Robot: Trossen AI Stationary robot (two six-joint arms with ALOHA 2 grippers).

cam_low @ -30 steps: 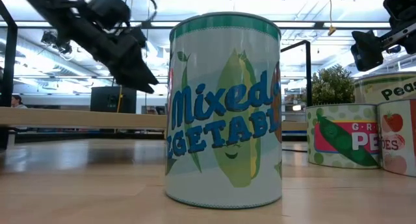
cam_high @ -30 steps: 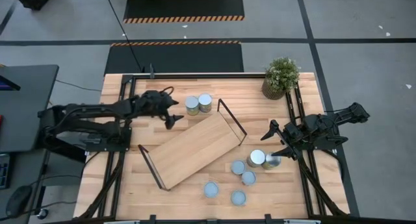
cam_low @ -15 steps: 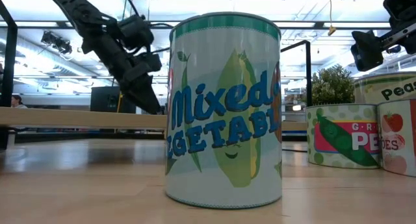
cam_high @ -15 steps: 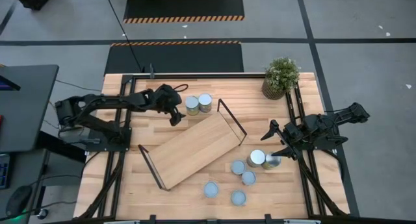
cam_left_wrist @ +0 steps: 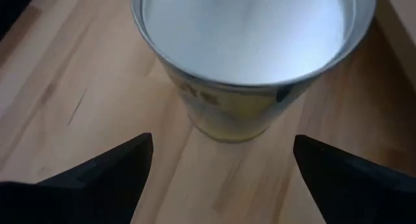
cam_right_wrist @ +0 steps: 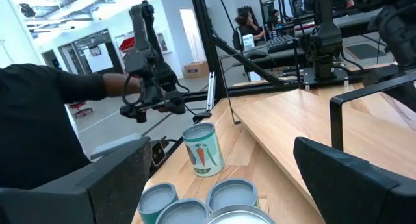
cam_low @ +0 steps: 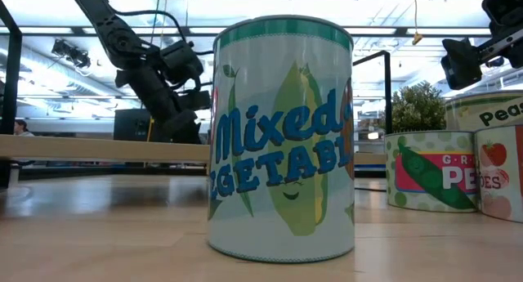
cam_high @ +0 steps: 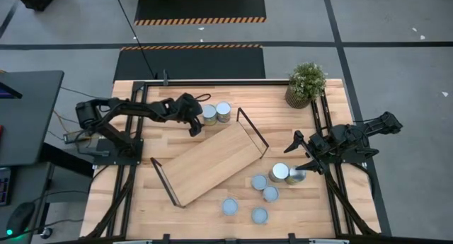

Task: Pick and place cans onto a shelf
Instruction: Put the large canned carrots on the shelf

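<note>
Two cans stand together at the table's far middle, the left one [cam_high: 209, 114] beside the right one [cam_high: 224, 112]. My left gripper [cam_high: 194, 126] is open just left of the left can, whose silver top [cam_left_wrist: 253, 29] fills the left wrist view ahead of the spread fingers [cam_left_wrist: 221, 178]; it touches nothing. The light-wood shelf [cam_high: 212, 163] lies slantwise on the table's middle. Several more cans stand near right, among them one [cam_high: 279, 172] close to my right gripper [cam_high: 303, 158], which is open and empty.
A potted plant [cam_high: 306, 83] stands at the far right corner. Loose cans [cam_high: 230, 206] [cam_high: 260, 215] stand near the front edge; a "Mixed Vegetables" can [cam_low: 282, 139] fills the low view. The shelf's black end frame [cam_high: 253, 131] rises near the far pair of cans.
My left gripper has moved toward the table's right and down, closing in on the left can of the far pair. Its fingers stay apart. The right arm and all cans have kept still.
</note>
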